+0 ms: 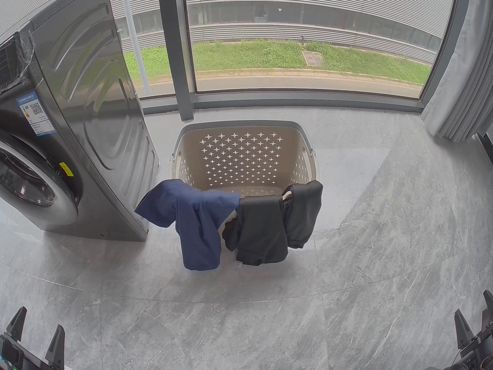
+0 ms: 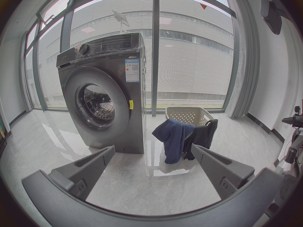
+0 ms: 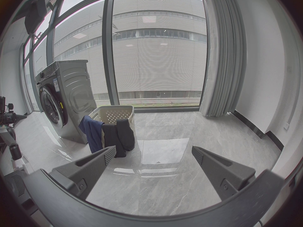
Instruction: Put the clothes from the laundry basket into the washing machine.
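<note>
1. I am judging the task as not yet begun: no clothes are going into the washing machine (image 1: pixel 97 104), and both garments I can see are hanging on the laundry basket (image 1: pixel 241 125).
2. My left fingers (image 1: pixel 55 343) are hovering spread apart at about 7 o'clock, high over the floor (image 1: pixel 359 263), gripping nothing. My right fingers (image 1: pixel 462 330) are hovering at about 5 o'clock, likewise parted and carrying nothing. Both are sitting well apart from the basket.
3. The basket is standing on the floor at 12 o'clock from me, upright, just beside the machine's side panel.
4. A blue garment (image 1: pixel 192 222) is draping over the basket's near rim toward its 7 o'clock corner, most of it dangling outside down to the floor.
5. A dark garment (image 1: pixel 262 229) is hanging over the same rim toward 5 o'clock, touching the blue one. It is falling in two folds, and I cannot tell whether that is one piece or two.
6. Inside the basket I am seeing the pierced far wall and a pale strip of bottom. Any cloth lying low behind the near rim is being hidden from me.
7. The machine is standing at 10 o'clock, its round door facing toward 8 o'clock. The door is looking closed to me, with only bare drum showing through the glass.
8. What is remaining, as I am reckoning it: getting that door open, then carrying over the blue garment and the dark one.
</note>
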Robot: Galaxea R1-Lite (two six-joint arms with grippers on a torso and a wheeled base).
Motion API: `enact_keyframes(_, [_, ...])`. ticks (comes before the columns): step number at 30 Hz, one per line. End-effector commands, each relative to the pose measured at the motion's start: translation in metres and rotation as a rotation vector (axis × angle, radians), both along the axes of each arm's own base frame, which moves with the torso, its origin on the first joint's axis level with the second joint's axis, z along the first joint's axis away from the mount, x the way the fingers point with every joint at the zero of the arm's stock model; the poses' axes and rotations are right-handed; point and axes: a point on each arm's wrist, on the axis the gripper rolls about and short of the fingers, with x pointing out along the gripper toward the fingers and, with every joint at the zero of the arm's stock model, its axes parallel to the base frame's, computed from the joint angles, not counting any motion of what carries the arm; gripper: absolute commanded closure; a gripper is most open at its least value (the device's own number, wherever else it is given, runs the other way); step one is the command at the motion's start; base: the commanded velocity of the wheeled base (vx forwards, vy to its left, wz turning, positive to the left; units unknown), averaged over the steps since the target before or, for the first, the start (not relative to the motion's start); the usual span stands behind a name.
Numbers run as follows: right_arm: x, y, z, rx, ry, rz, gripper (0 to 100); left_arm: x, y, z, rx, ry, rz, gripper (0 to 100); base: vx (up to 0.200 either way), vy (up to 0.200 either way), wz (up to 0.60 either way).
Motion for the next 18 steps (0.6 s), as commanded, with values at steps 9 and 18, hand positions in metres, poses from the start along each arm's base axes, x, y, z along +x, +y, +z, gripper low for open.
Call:
enact_keyframes(9, [0.0001, 0.0, -0.0053, 0.0, 0.001, 0.001, 0, -0.0001, 0.0, -0.0044, -0.009, -0.001, 0.002, 0, 0.133, 0.0, 0.0])
enact_keyframes(18, [0.0001, 0.0, -0.0053, 0.0, 0.001, 0.001, 0, -0.0001, 0.0, -0.0044, -0.011, -0.001, 0.002, 0, 0.2, 0.0, 0.0])
